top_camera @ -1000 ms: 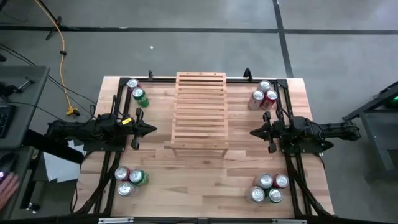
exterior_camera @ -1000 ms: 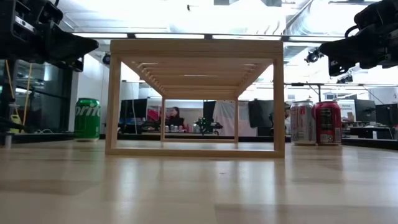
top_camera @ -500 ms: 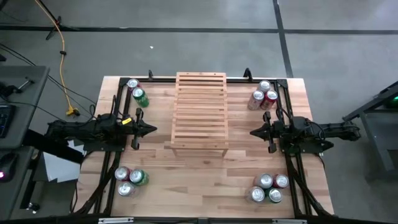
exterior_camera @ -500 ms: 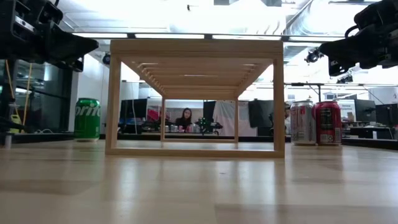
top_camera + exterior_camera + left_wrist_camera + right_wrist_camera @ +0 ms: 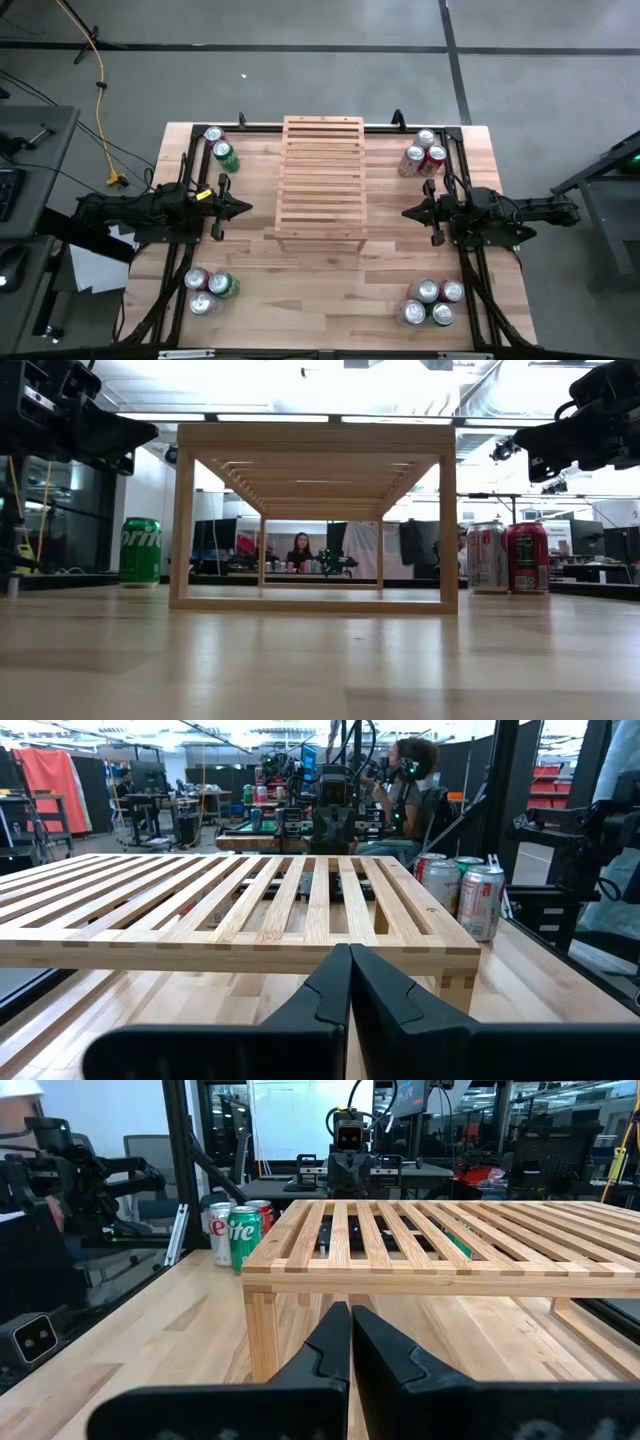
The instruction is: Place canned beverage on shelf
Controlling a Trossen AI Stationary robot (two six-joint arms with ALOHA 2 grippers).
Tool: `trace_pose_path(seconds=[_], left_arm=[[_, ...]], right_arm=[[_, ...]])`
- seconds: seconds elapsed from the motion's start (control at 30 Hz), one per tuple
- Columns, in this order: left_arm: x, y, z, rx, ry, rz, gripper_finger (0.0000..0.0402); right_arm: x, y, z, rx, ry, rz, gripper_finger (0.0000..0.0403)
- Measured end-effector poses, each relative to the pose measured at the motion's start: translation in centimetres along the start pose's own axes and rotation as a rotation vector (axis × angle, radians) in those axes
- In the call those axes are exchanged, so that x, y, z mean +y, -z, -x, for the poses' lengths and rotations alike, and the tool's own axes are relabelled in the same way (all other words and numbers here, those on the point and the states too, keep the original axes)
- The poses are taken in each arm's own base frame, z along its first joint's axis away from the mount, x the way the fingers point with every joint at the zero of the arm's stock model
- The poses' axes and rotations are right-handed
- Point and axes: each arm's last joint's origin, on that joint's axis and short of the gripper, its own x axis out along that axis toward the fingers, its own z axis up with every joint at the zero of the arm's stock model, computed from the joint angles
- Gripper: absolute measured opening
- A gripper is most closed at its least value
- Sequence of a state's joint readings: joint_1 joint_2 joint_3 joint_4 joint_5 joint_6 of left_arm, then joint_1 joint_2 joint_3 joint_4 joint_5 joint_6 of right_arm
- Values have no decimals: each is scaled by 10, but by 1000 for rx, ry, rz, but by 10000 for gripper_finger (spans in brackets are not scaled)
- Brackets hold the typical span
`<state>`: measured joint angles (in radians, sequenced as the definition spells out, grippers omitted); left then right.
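— Wooden, pale and slatted, the rectangular shelf (image 5: 322, 180) stood at the middle of the wooden tabletop (image 5: 330, 290), toward its far edge. Nothing lay on its slats.

— How many drink cans?

— Twelve, in four corner groups. Far left: two cans (image 5: 219, 146), one silver-topped, one green. Far right: three cans (image 5: 424, 153), red and silver. Near left: three cans (image 5: 210, 291), one of them green. Near right: four silver-topped cans (image 5: 432, 301).

— And the arms?

— Two. The left gripper (image 5: 246, 208) hung just left of the shelf, pointed at it, fingers pressed together on nothing. The right gripper (image 5: 406, 212) faced it from the other side, closed and empty too.

— Anyone else?

— One person (image 5: 300, 548) sat far beyond the table.
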<state>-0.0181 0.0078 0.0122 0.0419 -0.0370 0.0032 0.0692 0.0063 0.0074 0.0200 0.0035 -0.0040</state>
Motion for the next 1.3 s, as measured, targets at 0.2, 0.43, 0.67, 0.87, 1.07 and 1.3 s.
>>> trace_pose_path(seconds=[0.2,0.43,0.67,0.87,1.07,1.3], left_arm=[[0,0,0,0,-1,0,3],[0,-9,0,-98,2,38,3],[4,-56,18,-636,-15,390,3],[11,-86,21,-655,-266,439,3],[16,-137,-7,-315,-530,309,3],[36,-181,-18,127,-990,493,1]], right_arm=[[0,0,0,0,0,0,0],[0,0,0,0,0,0,0],[0,0,0,0,0,0,0],[0,0,0,0,0,0,0],[0,0,0,1,0,0,0],[0,0,0,0,0,0,0]])
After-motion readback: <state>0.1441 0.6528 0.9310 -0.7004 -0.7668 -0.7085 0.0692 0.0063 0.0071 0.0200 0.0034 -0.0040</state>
